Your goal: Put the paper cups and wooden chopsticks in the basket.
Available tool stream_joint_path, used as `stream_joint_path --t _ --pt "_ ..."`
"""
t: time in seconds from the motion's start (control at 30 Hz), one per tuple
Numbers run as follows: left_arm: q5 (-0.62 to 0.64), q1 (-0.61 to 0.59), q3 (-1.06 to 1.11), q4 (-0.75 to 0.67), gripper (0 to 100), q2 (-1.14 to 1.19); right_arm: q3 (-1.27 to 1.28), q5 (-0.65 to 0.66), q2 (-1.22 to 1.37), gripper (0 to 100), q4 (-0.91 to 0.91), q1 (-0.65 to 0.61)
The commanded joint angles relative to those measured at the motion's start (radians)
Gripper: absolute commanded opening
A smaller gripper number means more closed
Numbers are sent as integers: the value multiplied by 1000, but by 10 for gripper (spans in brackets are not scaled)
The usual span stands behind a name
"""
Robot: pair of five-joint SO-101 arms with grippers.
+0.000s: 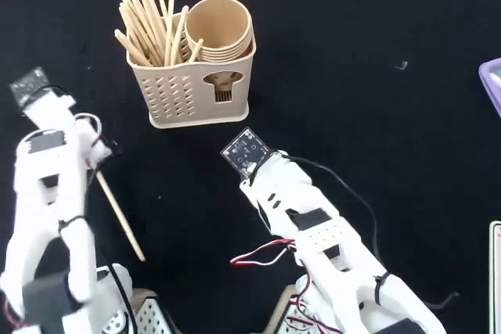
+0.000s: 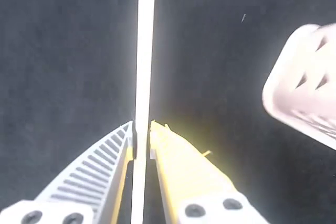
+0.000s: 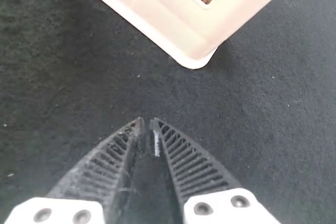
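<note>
High view — basket (image 1: 196,95) at twelve o'clock holds the paper cups (image 1: 220,27) and chopsticks (image 1: 147,30) | one chopstick (image 1: 121,217) at eight o'clock, clamped in left gripper (image 2: 142,126) | right gripper (image 3: 146,124) closed, empty | judged nearly done.

Blurred and cropped by the frame edge, left wrist view: basket (image 2: 299,87). Cropped to one corner, right wrist view. Hidden between the closed fingers of the left gripper (image 2: 142,127): held part of chopstick (image 2: 144,66). Hidden inside the basket: lower parts of paper cups (image 1: 219,25). Cut by the frame edge, well apart from the basket, kind indiscernible: purple object (image 1: 491,84).
</note>
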Motion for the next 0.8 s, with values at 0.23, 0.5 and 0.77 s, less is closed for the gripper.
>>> stream_joint_path --t 0.23,0.5,0.77 --pt "-115 -28 -94 -29 30 -390 -2 5 -31 31 -21 17" --pt "-115 65 -214 -150 30 -508 -2 5 -31 31 -18 18" --pt "-115 162 -372 -253 30 -509 -1 5 -31 31 -17 18"
